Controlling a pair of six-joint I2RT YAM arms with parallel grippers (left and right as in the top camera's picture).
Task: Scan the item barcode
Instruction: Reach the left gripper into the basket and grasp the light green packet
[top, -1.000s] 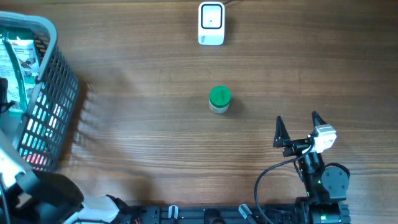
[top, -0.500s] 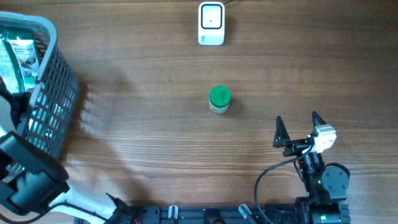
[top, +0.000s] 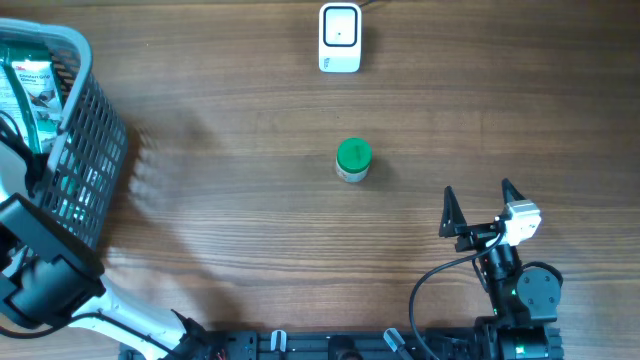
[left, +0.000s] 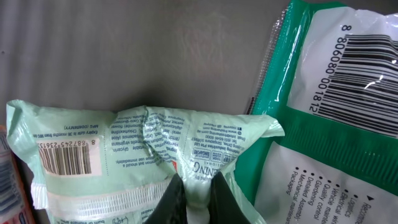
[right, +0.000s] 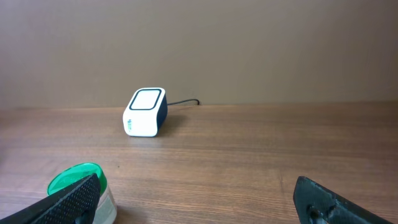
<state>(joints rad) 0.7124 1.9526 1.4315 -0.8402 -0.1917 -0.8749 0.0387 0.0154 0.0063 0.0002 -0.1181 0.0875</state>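
Note:
Inside the grey basket (top: 92, 130) at the far left, my left gripper (left: 196, 185) is shut on a fold of a pale green packet (left: 118, 140). That packet shows a small barcode (left: 65, 159). A dark green packet (left: 329, 124) with a large barcode (left: 373, 65) lies beside it on the right. The white scanner (top: 340, 38) stands at the table's far edge and also shows as the scanner (right: 145, 112) in the right wrist view. My right gripper (top: 478, 195) rests open at the front right with nothing between its fingers.
A green-lidded jar (top: 353, 160) stands upright mid-table, just ahead and left of the right gripper (right: 196, 190), where the jar (right: 69, 178) peeks past the left finger. The scanner's cable runs off the far edge. The left arm's black body (top: 40, 285) hangs over the basket's near corner.
My left gripper has gone from open to shut, pinching the pale green packet, and the left arm has shifted a little over the basket. The right arm has not moved.

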